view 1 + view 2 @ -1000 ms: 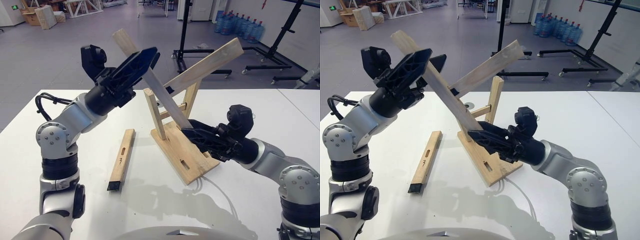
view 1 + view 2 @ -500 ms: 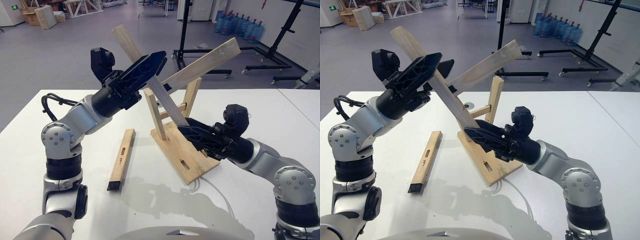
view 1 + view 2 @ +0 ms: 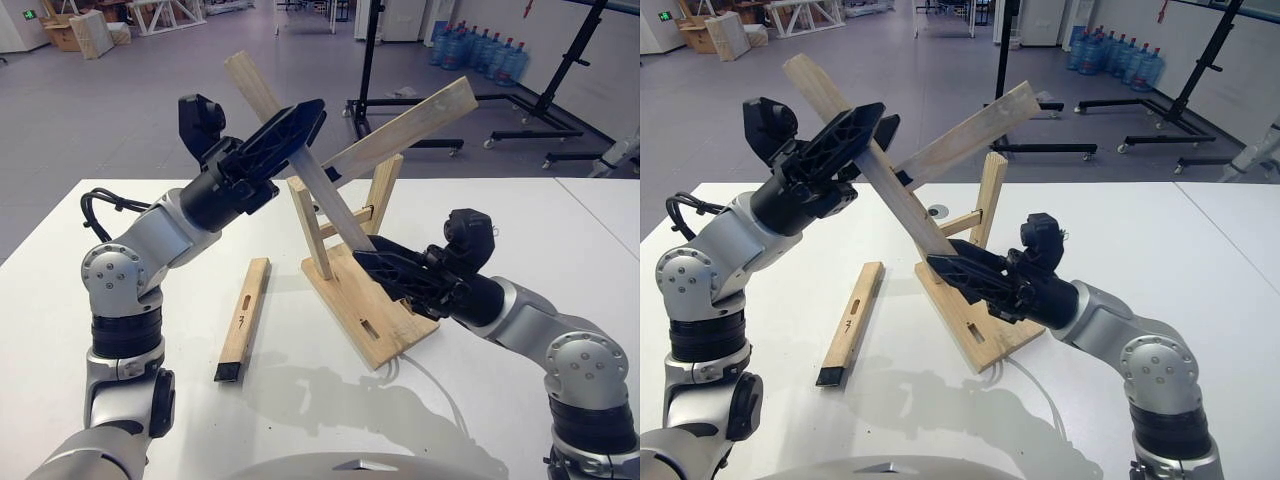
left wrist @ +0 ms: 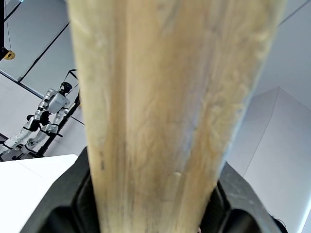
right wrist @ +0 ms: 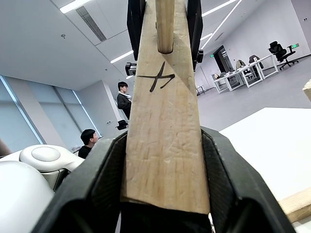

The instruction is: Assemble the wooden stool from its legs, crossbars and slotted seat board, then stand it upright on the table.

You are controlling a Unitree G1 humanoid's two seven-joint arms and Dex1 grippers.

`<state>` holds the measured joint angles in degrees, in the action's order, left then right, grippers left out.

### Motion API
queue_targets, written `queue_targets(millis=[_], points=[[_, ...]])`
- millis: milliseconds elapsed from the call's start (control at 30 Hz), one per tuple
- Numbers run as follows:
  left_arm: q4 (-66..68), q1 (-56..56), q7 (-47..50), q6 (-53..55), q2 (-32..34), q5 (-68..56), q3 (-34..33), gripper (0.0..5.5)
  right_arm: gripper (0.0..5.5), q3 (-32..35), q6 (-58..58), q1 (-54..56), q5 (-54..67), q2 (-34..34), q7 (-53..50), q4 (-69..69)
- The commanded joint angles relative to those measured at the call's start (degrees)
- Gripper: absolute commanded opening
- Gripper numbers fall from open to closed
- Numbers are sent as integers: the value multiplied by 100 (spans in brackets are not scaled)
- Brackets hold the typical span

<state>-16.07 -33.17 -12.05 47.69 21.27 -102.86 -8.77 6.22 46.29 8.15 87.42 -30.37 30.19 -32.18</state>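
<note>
Slanted leg (image 3: 338, 212) | left gripper (image 3: 312, 135) clamped high, right gripper (image 3: 372, 258) clamped low | seat board (image 3: 372, 305), loose leg (image 3: 243, 318) well off tabletop (image 3: 480, 400) edges

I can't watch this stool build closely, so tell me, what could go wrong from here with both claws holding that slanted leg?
One: the slanted leg, gripped by the left claw and the right claw, is joined to the other long plank and crosses close to the upright frame; forcing it could knock the frame over. Two: the seat board lies loose on the table and might slide or tip under the push.
</note>
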Motion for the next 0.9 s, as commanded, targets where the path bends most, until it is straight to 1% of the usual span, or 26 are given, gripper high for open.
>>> queue_targets(millis=[33,100,133,233,300,367,400,433,500,567,600,633,700,767,900], points=[[1,31,83,-72,-2,-10,-38,213,205,-103,-37,47,-206,34,17,-26],[39,44,95,-92,21,66,-76,213,205,-184,-1,42,-349,-28,71,-87],[58,54,96,-98,36,122,-90,212,243,-245,21,32,-475,-82,109,-126],[71,85,41,-83,55,276,-93,205,293,-338,64,-20,-684,-200,224,-170],[34,129,-23,-79,65,503,-53,205,327,-260,86,-74,-716,-317,340,-141],[14,181,-79,-95,80,808,-20,205,368,-19,105,-183,-727,-586,563,-69],[-10,212,-127,-93,100,947,-11,204,383,208,101,-258,-782,-799,721,22],[-35,240,-167,-93,115,1076,-9,204,410,431,99,-321,-856,-1004,875,143],[-177,375,-221,-122,149,1344,-31,204,443,967,-17,-466,-1412,-1614,1369,653],[-399,568,-209,-227,153,1678,-60,204,450,1161,-400,-476,-2479,-2245,1726,1406],[-498,648,-177,-273,153,1833,-67,204,450,1109,-614,-409,-2972,-2417,1766,1693],[-645,759,-155,-335,153,2038,-53,204,450,911,-901,-266,-3603,-2589,1727,2064],[-928,965,-115,-456,148,2445,-3,204,450,473,-1425,62,-4718,-2720,1561,2744],[-1163,1197,-107,-586,84,2816,69,204,450,-52,-1912,165,-5667,-2646,1466,3059],[-1265,1406,-184,-822,-101,3215,143,204,450,-855,-2646,98,-6925,-2333,1398,3432]])
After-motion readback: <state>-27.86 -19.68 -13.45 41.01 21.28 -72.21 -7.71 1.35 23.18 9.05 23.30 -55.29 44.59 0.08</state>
